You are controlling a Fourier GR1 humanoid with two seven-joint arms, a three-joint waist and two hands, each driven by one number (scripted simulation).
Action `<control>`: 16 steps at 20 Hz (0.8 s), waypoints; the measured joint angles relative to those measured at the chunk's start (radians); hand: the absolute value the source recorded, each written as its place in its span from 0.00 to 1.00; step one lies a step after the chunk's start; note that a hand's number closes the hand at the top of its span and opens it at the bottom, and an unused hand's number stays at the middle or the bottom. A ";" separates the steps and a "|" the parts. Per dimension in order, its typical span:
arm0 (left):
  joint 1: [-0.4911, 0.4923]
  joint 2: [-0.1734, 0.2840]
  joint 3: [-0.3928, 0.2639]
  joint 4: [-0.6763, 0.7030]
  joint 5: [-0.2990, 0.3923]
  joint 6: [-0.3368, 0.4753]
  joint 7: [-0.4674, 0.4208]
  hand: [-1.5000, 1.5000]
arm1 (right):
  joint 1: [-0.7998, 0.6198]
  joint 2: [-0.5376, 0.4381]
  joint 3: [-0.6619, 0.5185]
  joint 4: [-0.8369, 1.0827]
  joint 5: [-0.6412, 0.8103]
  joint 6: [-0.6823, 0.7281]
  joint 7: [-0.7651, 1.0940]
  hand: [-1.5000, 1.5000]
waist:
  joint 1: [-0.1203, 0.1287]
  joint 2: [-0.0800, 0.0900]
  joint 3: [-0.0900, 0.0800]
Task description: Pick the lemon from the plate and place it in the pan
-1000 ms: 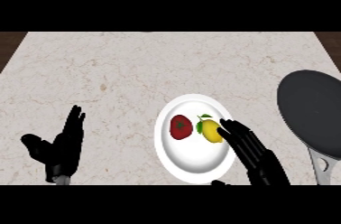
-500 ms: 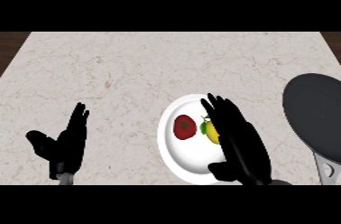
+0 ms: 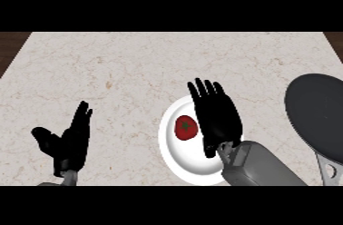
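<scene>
A white plate [image 3: 181,163] lies on the counter at lower centre. On its left part sits a red tomato [image 3: 185,128]. My right hand [image 3: 218,115] is spread flat over the plate's right half, fingers straight and pointing away from me, and it hides the lemon completely. The dark pan [image 3: 320,115] sits at the right edge, its grey handle [image 3: 329,171] running toward me. My left hand [image 3: 68,140] rests open at lower left, fingers up, apart from the plate.
The beige marbled counter [image 3: 134,70] stretches across the view, with dark wood showing past its far corners. The pan stands a short way right of the plate.
My right hand has slid forward and left over the plate and now covers the lemon, which showed beside the tomato earlier. The left hand has barely moved.
</scene>
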 measured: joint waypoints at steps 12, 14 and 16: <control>0.029 -0.013 0.028 -0.002 -0.008 -0.037 -0.028 0.50 | -0.032 0.047 -0.057 0.154 -0.061 0.237 0.015 0.00 | -0.011 -0.003 0.003; 0.035 -0.009 0.030 -0.020 -0.013 -0.034 -0.006 0.50 | -0.024 0.045 -0.069 0.142 -0.056 0.246 0.006 0.00 | -0.012 -0.003 0.003; 0.039 -0.010 0.038 -0.021 -0.015 -0.041 -0.002 0.50 | 0.009 0.029 -0.067 0.127 -0.037 0.222 -0.025 0.00 | -0.012 -0.003 0.003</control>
